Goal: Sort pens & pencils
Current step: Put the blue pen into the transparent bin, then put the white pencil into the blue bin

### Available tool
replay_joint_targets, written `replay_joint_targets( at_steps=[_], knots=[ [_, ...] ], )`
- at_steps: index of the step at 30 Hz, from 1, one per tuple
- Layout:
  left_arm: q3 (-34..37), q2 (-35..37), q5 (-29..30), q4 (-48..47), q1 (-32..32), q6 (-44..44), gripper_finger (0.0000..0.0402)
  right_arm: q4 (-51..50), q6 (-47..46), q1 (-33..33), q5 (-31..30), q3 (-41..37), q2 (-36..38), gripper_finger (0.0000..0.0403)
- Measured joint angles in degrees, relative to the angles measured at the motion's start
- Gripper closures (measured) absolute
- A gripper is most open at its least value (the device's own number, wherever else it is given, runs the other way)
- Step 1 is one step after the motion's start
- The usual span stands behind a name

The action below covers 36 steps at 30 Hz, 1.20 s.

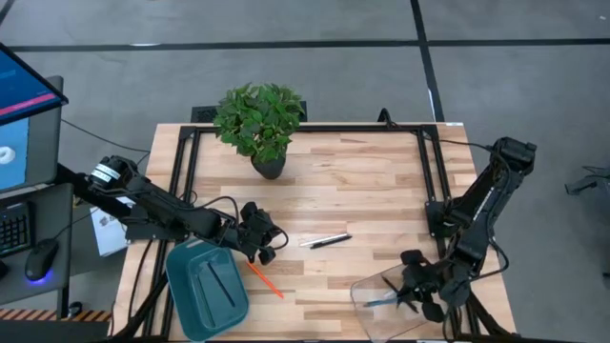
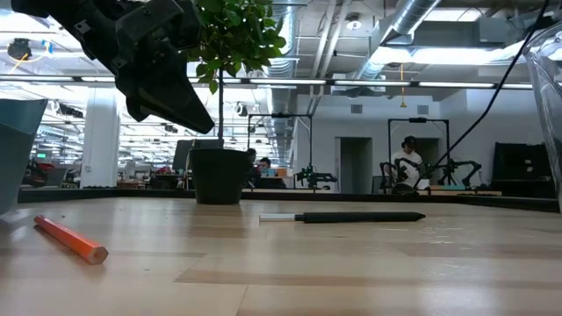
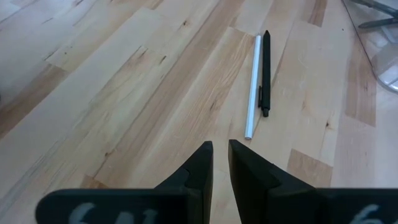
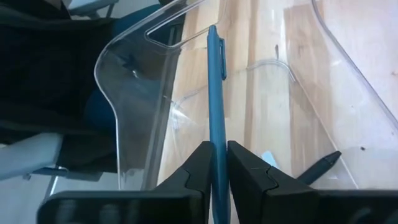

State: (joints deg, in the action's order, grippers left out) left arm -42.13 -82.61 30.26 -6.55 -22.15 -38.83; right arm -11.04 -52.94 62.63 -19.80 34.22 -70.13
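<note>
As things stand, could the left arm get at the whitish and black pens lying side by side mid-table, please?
Probably yes. The left claw points at the whitish pen and black pen over bare wood, with nothing between. The right claw is off at the clear tray.

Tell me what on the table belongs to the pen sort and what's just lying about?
Job:
orange pencil
white pen and black pen, side by side
blue pen between the right claw fingers, over the clear tray
teal tray

Lying about:
potted plant
</note>
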Motion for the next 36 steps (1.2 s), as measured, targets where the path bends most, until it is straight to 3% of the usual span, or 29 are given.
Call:
replay_joint_targets(
  at_steps=[10,16,25,31,36],
  knots=[
    [0.0,0.0,0.0,0.0,0.0,0.0,0.036,3.3,-1.8,0.0,0.0,0.0,0.0,0.0326],
    [0.0,0.0,0.0,0.0,0.0,0.0,0.036,7.8,12.0,-1.5,-3.3,0.0,1.2,0.0326],
    [0.0,0.0,0.1,1.9,0.0,0.9,0.036,5.2,27.6,-11.2,-18.2,0.0,3.9,0.0327],
    [0.0,0.0,-6.0,3.2,0.2,5.3,0.036,-0.4,29.4,-19.4,-17.1,0.0,3.0,0.0328],
    [0.0,0.0,-4.4,3.7,0.3,5.6,0.036,-0.6,31.9,-22.9,-15.0,0.0,2.2,0.0328]
  ],
)
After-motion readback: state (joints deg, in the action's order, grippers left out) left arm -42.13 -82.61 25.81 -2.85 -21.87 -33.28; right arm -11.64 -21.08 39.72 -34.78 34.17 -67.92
